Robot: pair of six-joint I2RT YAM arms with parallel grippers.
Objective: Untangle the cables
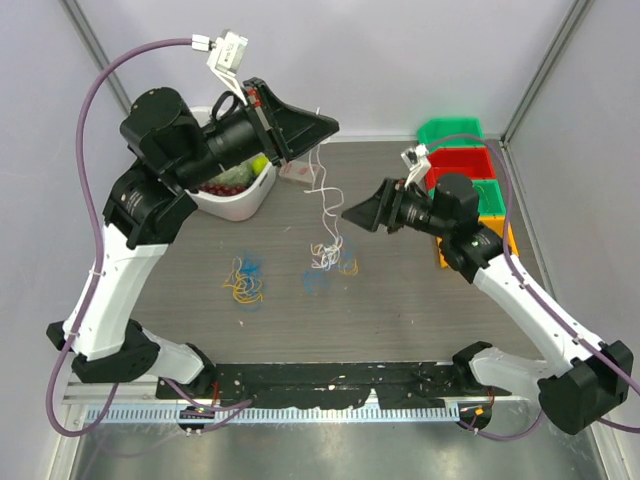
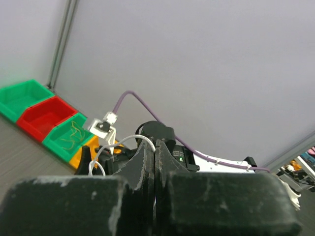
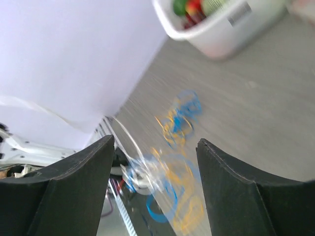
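Cables lie in two yellow-blue clumps on the counter, in front and right of the white tub. Left claw, closed tight, pinches a white cable dangling right of the tub; right claw gapes wide farther right.

We record a grey wood-grain counter. At its rear left stands a white tub, with a small pale flat object just beside it. At the rear right sits a row of coloured bins. Left of centre lies a tangle of yellow and blue cables. Apart from it, near centre, lie a blue cable, an orange cable and the lower coils of a white cable. A black plate runs along the near edge
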